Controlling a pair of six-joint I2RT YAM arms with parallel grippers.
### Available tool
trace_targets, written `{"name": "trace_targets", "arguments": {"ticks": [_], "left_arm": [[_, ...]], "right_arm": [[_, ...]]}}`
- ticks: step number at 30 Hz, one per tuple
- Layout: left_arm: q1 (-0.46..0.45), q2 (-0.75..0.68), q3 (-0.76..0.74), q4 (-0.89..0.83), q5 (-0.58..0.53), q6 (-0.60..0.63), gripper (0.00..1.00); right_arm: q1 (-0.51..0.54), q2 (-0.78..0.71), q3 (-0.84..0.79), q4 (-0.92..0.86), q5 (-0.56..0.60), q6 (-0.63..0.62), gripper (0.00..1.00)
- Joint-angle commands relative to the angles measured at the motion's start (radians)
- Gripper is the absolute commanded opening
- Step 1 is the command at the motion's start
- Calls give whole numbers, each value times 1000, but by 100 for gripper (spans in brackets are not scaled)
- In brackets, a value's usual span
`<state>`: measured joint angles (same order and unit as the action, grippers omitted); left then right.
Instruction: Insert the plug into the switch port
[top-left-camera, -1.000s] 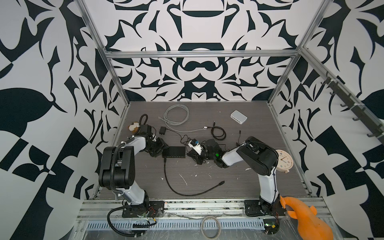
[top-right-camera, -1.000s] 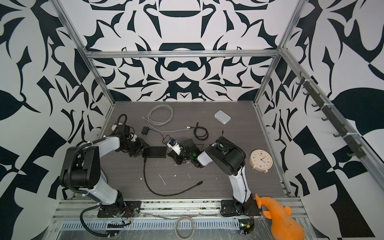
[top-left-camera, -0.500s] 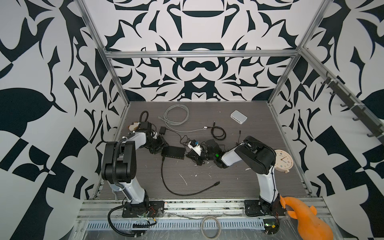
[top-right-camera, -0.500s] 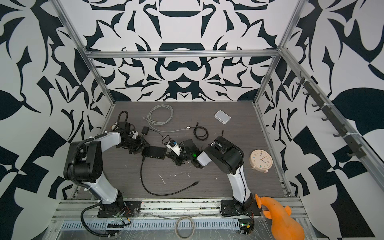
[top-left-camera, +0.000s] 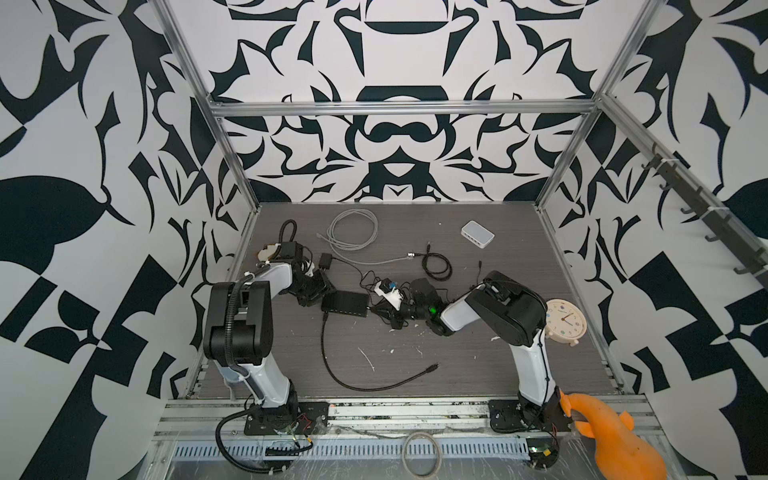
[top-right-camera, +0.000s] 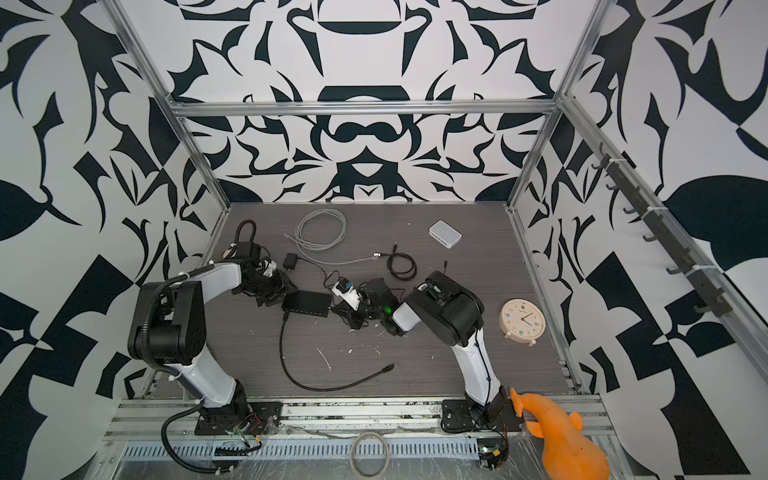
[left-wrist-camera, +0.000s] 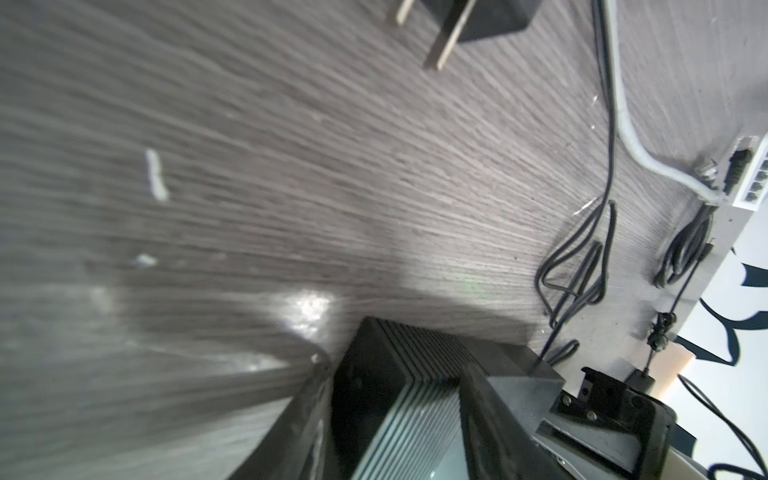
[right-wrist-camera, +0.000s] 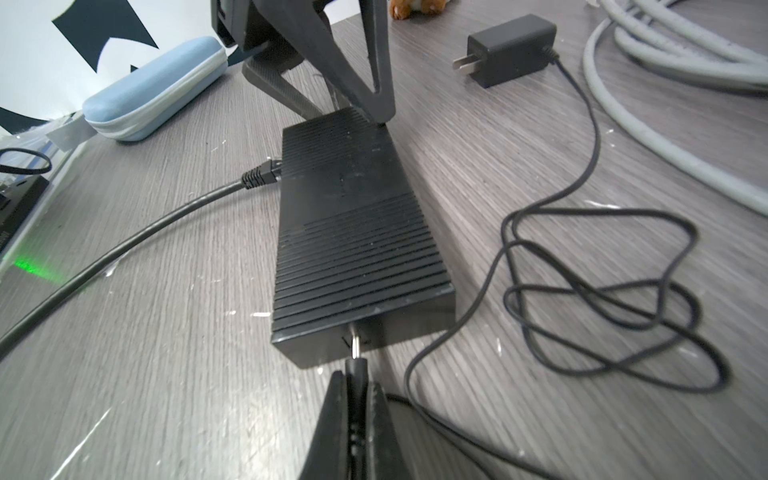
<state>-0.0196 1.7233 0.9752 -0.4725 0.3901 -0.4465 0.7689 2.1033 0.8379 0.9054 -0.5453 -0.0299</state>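
The black ribbed switch (top-left-camera: 345, 303) (top-right-camera: 306, 303) lies mid-table. My left gripper (top-left-camera: 322, 291) (left-wrist-camera: 395, 370) straddles its left end, a finger (left-wrist-camera: 307, 415) pressed against each side, as the right wrist view also shows. My right gripper (right-wrist-camera: 356, 376) (top-left-camera: 390, 316) is shut on the black barrel plug (right-wrist-camera: 356, 365) at the switch's (right-wrist-camera: 353, 232) right end. The plug's metal pin (right-wrist-camera: 355, 345) reaches into the port in the end face, with part of the pin still bare. The plug's thin cord (right-wrist-camera: 582, 291) loops back to a black wall adapter (right-wrist-camera: 511, 45).
A thick black network cable (top-left-camera: 332, 374) is plugged into the switch's front side and curls toward the front. A grey cable coil (top-left-camera: 353, 235), a white hub (top-left-camera: 478, 234) and a small black cable coil (top-left-camera: 436, 266) lie behind. A clock (top-left-camera: 565, 322) stands right; a blue case (right-wrist-camera: 153, 91) left.
My left arm's elbow has risen and swung back, and its jaws have narrowed on the switch. The switch and network cable have shifted slightly left. The right gripper has stayed put.
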Motion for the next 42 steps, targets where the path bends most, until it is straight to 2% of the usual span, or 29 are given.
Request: {"name": "trace_targets", "arguments": {"ticks": [1,8,20,29,42], "left_arm": [[-22,29,18,-116,-15,37,51],[-30,46,88,-200,-55,129,51],[-81,86,149,-249,-71,214,47],[-101,122,196,-310,-81,321,45],[-183,140,193,-337,-3,416,43]], "right_arm": [[9,0,46,55,-29,-26,0],[6,6,81,10,-70,-73,0],[7,20,135,-25,-105,-59,0],[19,5,204,-103,-52,-18,0],[53,77,284,-10,0,72,0]]}}
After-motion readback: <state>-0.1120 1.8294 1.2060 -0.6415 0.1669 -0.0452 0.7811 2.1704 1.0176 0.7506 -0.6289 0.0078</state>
